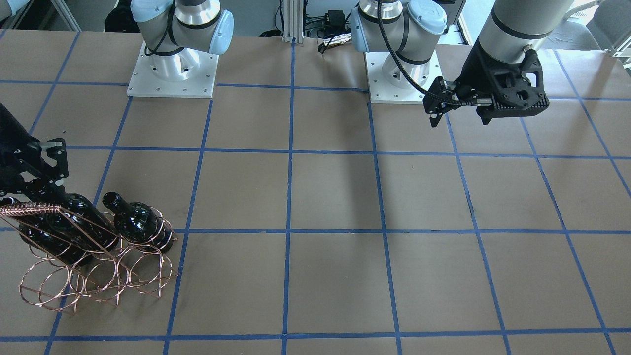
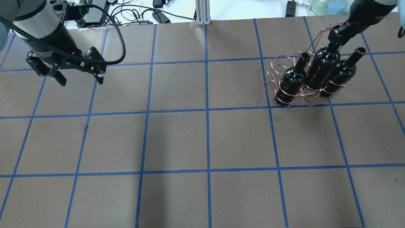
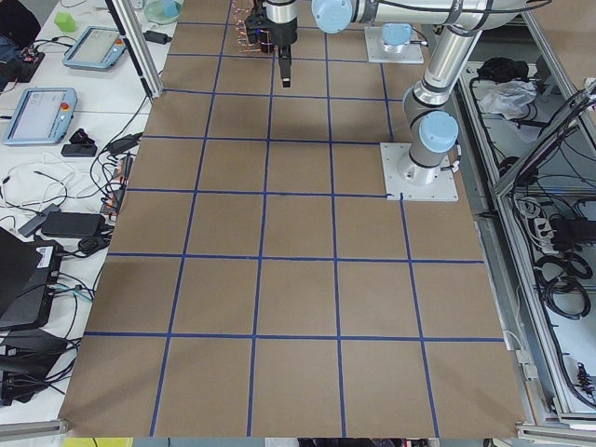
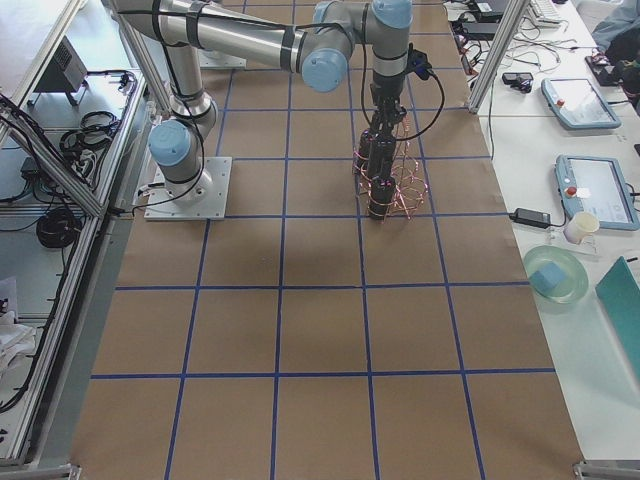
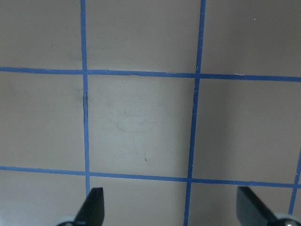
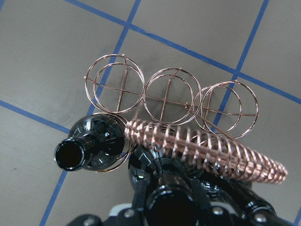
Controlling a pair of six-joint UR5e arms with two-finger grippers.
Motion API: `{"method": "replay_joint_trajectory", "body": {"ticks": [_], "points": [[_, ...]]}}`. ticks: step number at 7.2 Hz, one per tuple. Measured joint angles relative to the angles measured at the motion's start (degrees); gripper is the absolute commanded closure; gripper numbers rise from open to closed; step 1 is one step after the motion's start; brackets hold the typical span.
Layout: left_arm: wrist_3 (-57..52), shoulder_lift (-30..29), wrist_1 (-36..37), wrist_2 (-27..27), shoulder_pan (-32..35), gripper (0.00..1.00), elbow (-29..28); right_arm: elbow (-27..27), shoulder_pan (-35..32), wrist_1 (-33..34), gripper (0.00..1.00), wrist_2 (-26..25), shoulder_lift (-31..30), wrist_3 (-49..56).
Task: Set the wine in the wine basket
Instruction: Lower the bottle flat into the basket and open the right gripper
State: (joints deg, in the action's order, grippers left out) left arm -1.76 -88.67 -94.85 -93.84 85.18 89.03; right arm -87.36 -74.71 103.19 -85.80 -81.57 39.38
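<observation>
Alignment between the right gripper [image 2: 333, 44] and the wine bottle [image 2: 322, 70] is what the coming move turns on. The bottle stands neck up with its long axis close to vertical, and the gripper is directly above it, so the right wrist view looks almost straight down on the mouth. The two fingers stand on either side of the neck and appear pressed against it. The bottle therefore lies straight below the hand. As I judge it, the next move must follow this same axis (down to seat the bottle, or a release and a straight lift away). There is little room to go sideways, because the coil-wrapped handle [image 6: 211, 153] passes just beside the neck.

The left gripper [image 2: 81, 81] hangs spread wide and empty over the bare table [image 2: 205, 142] at the opposite end, well apart from the rack. The right arm is clearly the nearer one.

The held bottle is in the middle ring of the wine basket [image 2: 280, 68], in the row on the robot's side. It stands between the two other bottles [image 2: 291, 83], each in its own ring. On the far side of the handle there are three empty rings [image 6: 167, 96]. Whether the held bottle's base has reached the bottom of the rack, I cannot tell from these views.

The bottle is of glossy, near-black glass without a label. Its rounded shoulders narrow to a slim neck with a lipped, open mouth, and it looks the same as its neighbours.
</observation>
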Motion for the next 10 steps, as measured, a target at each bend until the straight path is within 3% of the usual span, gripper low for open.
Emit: {"method": "replay_joint_trajectory", "body": {"ticks": [7, 8, 9, 10], "points": [[0.1, -0.9, 3.6, 2.0, 1.1, 0.0, 0.7, -3.4, 0.9, 3.2, 1.0, 1.6, 1.1, 3.5], [-0.8, -0.7, 4.3, 2.4, 1.4, 0.0, 0.8, -4.1, 1.3, 3.7, 0.95, 1.7, 1.1, 3.9], [-1.8, -0.4, 4.6, 2.5, 1.6, 0.0, 0.8, -4.5, 1.4, 3.9, 0.7, 1.6, 1.1, 4.1], [-2.4, -0.1, 4.7, 2.6, 1.8, 0.0, 0.8, -4.9, 1.5, 3.9, 0.27, 1.4, 1.1, 4.1]]}}
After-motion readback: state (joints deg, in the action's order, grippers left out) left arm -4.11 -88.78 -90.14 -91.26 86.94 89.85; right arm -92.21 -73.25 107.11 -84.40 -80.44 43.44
